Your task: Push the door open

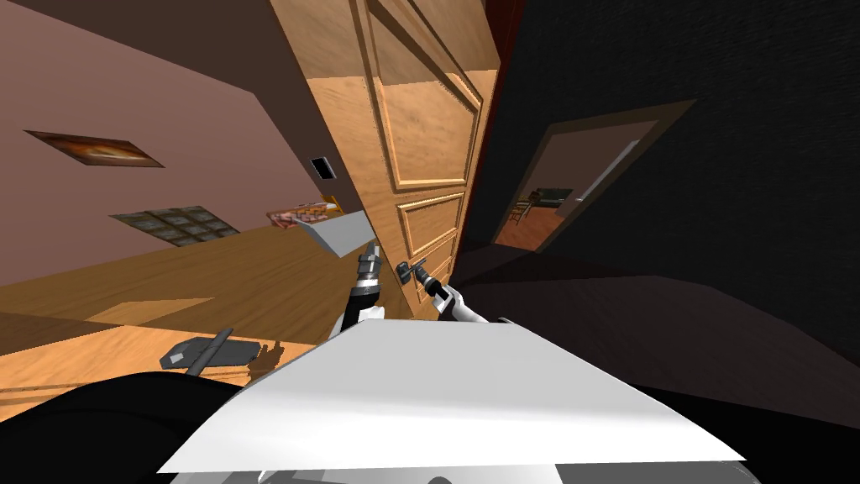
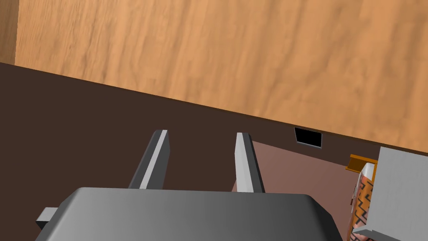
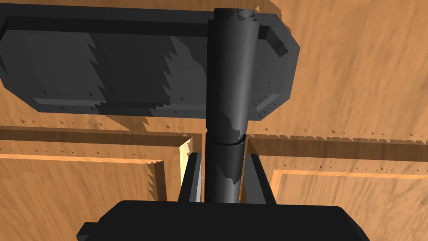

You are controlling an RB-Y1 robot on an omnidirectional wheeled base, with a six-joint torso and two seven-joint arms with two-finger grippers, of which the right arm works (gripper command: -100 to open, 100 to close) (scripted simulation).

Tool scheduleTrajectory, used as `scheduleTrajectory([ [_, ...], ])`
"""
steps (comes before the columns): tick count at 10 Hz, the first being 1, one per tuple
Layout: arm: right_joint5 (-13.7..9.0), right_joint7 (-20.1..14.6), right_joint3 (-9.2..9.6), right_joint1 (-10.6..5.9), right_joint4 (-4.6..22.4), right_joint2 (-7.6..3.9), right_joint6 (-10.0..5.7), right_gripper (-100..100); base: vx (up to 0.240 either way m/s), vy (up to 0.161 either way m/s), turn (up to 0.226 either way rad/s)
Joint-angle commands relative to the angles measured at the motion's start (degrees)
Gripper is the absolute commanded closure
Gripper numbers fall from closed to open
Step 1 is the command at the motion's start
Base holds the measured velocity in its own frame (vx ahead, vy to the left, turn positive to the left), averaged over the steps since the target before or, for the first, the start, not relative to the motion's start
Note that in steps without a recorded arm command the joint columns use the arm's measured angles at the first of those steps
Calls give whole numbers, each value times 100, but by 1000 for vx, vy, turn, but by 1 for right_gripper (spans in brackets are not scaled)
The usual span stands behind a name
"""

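Observation:
A panelled wooden door (image 1: 428, 143) stands ajar in front of me, its free edge toward the lit room on the left. Its dark lever handle (image 3: 228, 104) juts from a dark backplate (image 3: 125, 67) on the door face (image 3: 355, 83). My right gripper (image 3: 223, 157) is shut on the lever, one finger pressing each side. In the head view the right gripper (image 1: 420, 277) sits at the handle (image 1: 407, 270) low on the door. My left gripper (image 1: 370, 252) hangs just left of it, open and holding nothing, and its wrist view (image 2: 202, 136) faces a brown wall below a wooden surface (image 2: 234, 50).
A grey block (image 1: 340, 231) with a patterned item (image 1: 296, 215) behind it stands by the wall left of the door. A grey flat object with a bar (image 1: 206, 351) lies on the wood floor at lower left. Beyond the door's hinged edge, a far lit doorway (image 1: 571, 193) shows among dark walls.

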Motion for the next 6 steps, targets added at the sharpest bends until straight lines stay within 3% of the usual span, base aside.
scheduleTrajectory([
  [1,1,3,-4,-3,-4,-2,-3,100,0,0,0],
  [3,68,-23,-53,52,-41,-35,18,100,45,104,-71],
  [6,187,-64,-145,138,-117,-77,47,100,88,160,-71],
])
